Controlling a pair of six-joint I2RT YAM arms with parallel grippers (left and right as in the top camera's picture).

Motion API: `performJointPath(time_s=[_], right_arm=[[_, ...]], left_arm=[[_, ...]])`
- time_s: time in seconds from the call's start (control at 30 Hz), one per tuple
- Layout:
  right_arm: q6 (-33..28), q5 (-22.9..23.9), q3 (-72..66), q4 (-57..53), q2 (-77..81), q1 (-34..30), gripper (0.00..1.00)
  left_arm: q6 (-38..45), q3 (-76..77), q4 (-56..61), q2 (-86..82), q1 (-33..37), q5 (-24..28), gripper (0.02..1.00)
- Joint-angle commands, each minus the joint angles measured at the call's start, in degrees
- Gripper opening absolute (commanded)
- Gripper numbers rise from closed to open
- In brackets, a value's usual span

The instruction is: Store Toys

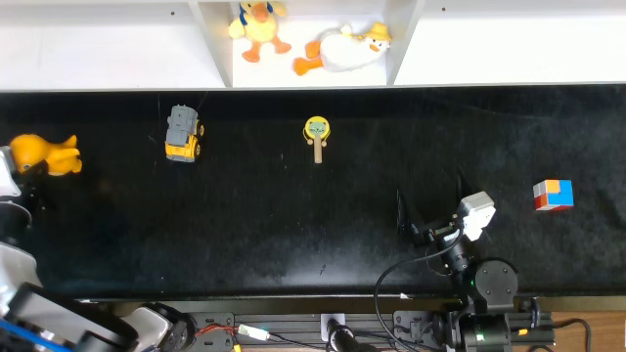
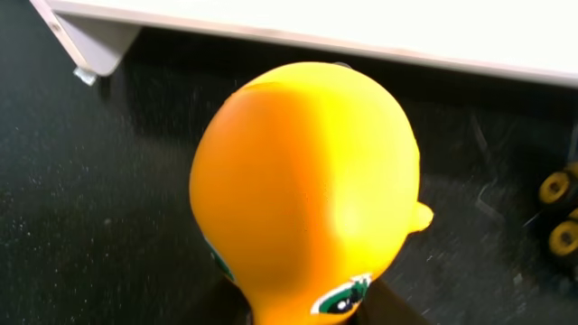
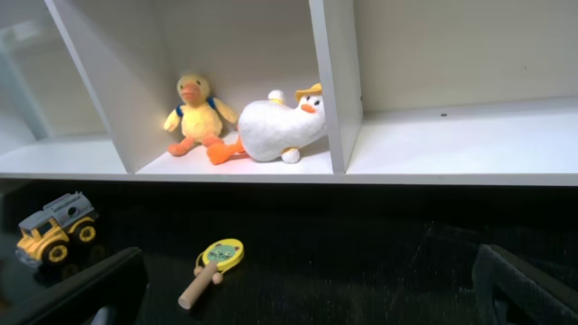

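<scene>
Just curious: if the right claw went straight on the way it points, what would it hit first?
Probably the front edge of the white shelf, near the divider beside the white goose; depth is unclear.

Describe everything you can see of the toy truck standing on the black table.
The toy truck is small and looks like plastic: a grey upper body on a yellow chassis, with black wheels and yellow hubs. It stands upright on its wheels on the black table, left of the middle and short of the white shelf, with its length running toward the shelf. Nothing touches it: the orange toy is well off to one side and the green-headed paddle well off to the other.
</scene>
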Motion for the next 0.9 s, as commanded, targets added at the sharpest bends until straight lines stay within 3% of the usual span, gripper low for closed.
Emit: performJointPath(time_s=[0.03,0.27,0.53,0.77,0.9], right_arm=[[0.24,-0.37,-0.79,0.11,-0.55,0.35,0.993],[0.24,-0.37,-0.79,0.11,-0.55,0.35,0.996],[0.24,-0.37,-0.79,0.11,-0.55,0.35,0.996],[0.24,-0.39,-0.79,0.13,-0.55,0.35,0.996],[0.24,-0.37,-0.79,0.11,-0.55,0.35,0.996]], left_arm=[[-6.80,1.95,0.39,-5.60,-2.45,2.16,0.161],[-21.38,6.71,-0.04,-8.94,-12.61,-13.60,0.093],[-22.53,10.05,0.72,-7.65,-25.42,-34.18,0.077],[-20.87,15.04,1.90,-0.33,-27.85,-34.93,0.077],[-17.99,19.26,1.95,4.76,-28.39,-32.50,0.077]])
